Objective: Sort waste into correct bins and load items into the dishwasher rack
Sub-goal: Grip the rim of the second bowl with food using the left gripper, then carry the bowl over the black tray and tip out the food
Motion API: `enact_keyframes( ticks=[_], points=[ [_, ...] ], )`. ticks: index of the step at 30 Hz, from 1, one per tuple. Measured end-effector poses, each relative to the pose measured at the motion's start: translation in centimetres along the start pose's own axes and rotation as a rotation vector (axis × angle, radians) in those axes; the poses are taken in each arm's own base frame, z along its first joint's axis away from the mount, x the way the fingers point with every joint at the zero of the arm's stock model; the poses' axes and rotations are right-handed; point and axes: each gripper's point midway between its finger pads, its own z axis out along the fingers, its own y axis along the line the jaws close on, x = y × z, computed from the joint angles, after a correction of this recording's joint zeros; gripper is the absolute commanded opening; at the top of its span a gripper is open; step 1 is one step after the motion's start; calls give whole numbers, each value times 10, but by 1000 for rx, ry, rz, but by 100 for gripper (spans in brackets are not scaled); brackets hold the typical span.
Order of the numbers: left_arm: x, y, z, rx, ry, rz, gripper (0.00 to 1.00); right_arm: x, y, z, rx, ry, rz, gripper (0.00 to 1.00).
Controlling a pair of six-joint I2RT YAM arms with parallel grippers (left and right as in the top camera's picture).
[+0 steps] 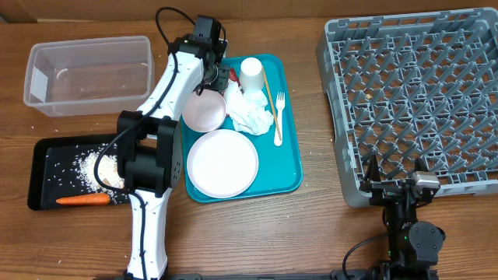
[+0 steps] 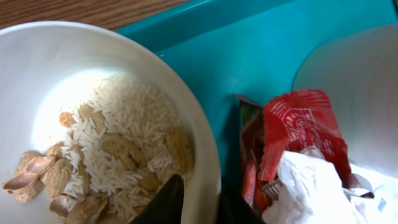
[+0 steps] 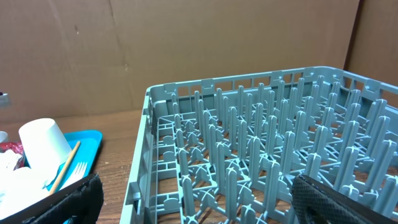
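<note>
Seen from overhead, the left arm's wrist covers its own end effector. The wrist camera cuts the fingers off at the bottom edge, so only two dark tips show. The red wrapper (image 2: 298, 124) is half buried under the napkin (image 2: 311, 186), both toward the far end of the teal tray (image 1: 292, 167).

The small bowl (image 2: 37, 81) is white and round, sitting along the teal tray's left edge and loaded with rice (image 2: 130, 118) and peanut shells (image 2: 118, 149). The left end effector (image 2: 199, 199) is pinched down narrow. One finger is inside the bowl and the other outside, with the rim caught between them.

The big plate (image 1: 222, 163) lies on the teal tray's near half. Well right of the teal tray, the right end effector (image 3: 198, 180) gapes fully wide at the near edge of the rack (image 1: 420, 93), gripping nothing.
</note>
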Motion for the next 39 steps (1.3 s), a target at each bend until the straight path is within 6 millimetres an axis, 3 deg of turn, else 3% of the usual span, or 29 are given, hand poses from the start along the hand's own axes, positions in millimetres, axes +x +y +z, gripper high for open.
enact_keyframes(
  ticks=[3,9,16,23,27,33,36,39],
  points=[
    [0,-2,0,0,-1,7,4,0,0,0,0,0,0,100],
    [-6,0,-6,-17,-24,8,4,0,0,0,0,0,0,100],
    [-17,0,-38,-14,-74,-21,4,0,0,0,0,0,0,100],
    [-34,-1,-97,-9,-173,-23,4,0,0,0,0,0,0,100],
    [-33,-2,-127,-6,-198,-37,4,0,0,0,0,0,0,100],
    [-3,-1,-178,-4,-148,-103,4,0,0,0,0,0,0,100],
    [18,1,-221,1,-142,-165,4,0,0,0,0,0,0,100],
    [46,10,-280,2,-176,-235,4,0,0,0,0,1,0,100]
  ],
)
